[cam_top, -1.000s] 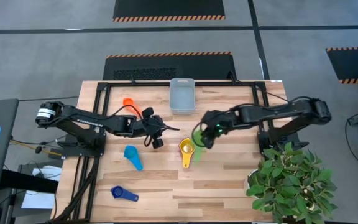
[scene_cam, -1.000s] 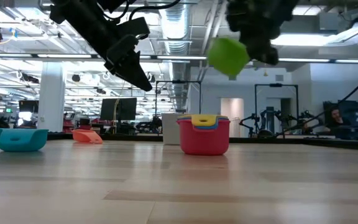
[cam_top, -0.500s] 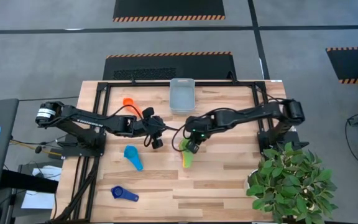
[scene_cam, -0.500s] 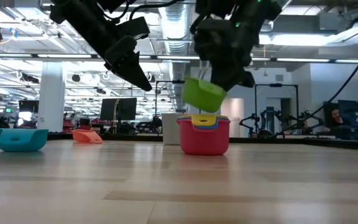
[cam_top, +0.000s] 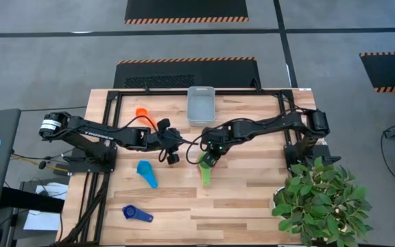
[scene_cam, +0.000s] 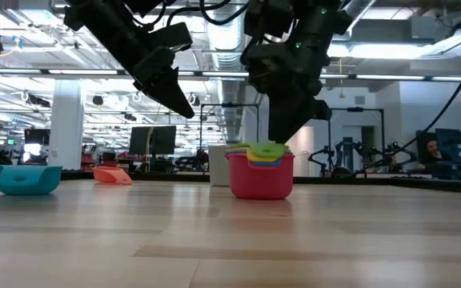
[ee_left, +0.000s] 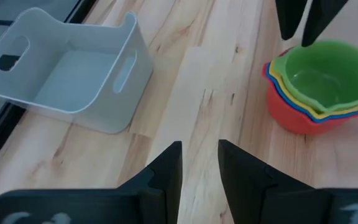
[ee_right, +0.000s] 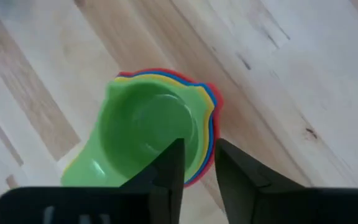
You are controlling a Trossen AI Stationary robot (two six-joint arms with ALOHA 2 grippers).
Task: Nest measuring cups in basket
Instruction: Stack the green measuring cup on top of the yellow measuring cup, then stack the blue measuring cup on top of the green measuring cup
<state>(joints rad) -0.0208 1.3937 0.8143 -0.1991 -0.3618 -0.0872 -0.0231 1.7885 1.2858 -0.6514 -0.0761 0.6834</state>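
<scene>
The green measuring cup (ee_right: 148, 134) sits nested on top of a stack of yellow, blue and red cups (scene_cam: 261, 178) near the table's middle (cam_top: 206, 168). My right gripper (ee_right: 199, 152) stands over the stack, opening to let go of the green cup. My left gripper (ee_left: 199, 146) hovers open above the table, left of the stack (cam_top: 169, 156), touching nothing. The pale basket (cam_top: 200, 106) stands on its base by the far edge. An orange cup (cam_top: 142, 113), a light blue cup (cam_top: 146, 173) and a dark blue cup (cam_top: 136, 214) lie on the table's left half. My right gripper is letting go of the green cup's bowl rim (ee_right: 199, 127), on a side away from the handle. One finger (ee_right: 169, 168) stands inside the bowl and the other outside. It comes from above, pointing steeply down. The cup sits upright, nested in the stack.
A potted plant (cam_top: 321, 202) stands at the table's near right corner. A black frame rail (cam_top: 184, 90) runs along the far edge behind the basket. Bare wood shows on the near right part of the table (cam_top: 252, 206).
My right gripper has carried the green cup toward the table's left and down, and the cup now rests in the stack instead of hanging in the air to the right of it. The stack has stayed in place.
</scene>
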